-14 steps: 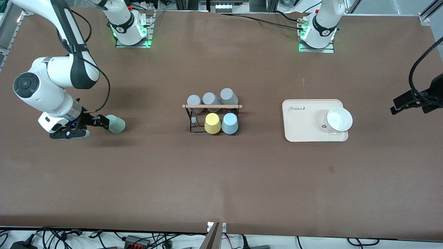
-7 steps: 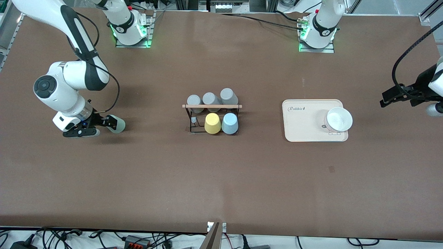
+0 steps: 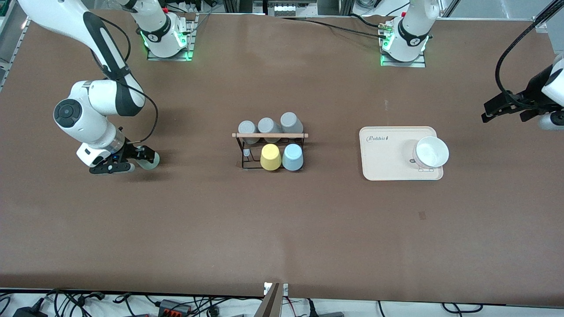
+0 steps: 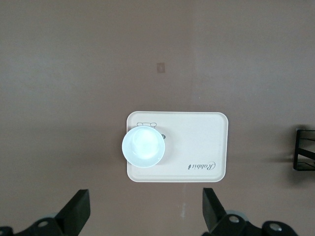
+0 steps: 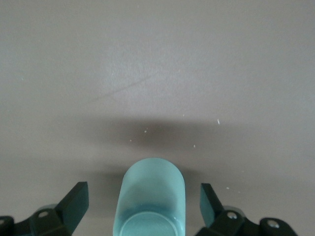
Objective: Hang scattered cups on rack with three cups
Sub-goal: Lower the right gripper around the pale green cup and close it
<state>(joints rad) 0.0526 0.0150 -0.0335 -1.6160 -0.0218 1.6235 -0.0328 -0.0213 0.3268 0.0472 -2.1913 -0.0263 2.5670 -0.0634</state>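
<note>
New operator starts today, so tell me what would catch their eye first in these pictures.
First, the right claw coming down toward the table at the right arm's end, fingers open around the mint cup standing upside down. Next, the rack mid-table, with grey cups on it and a yellow cup and blue cup on its nearer side. The left claw waits, open, at the left arm's end, past the tray with its white bowl.

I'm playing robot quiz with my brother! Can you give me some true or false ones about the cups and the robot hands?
1. The mint cup stands between the open fingers of the right gripper. True.
2. The yellow cup sits on the tray. False: it is on the rack, beside the blue cup.
3. A white bowl is on the tray. True.
4. The left gripper holds a cup. False: it is open and holds nothing.
</note>
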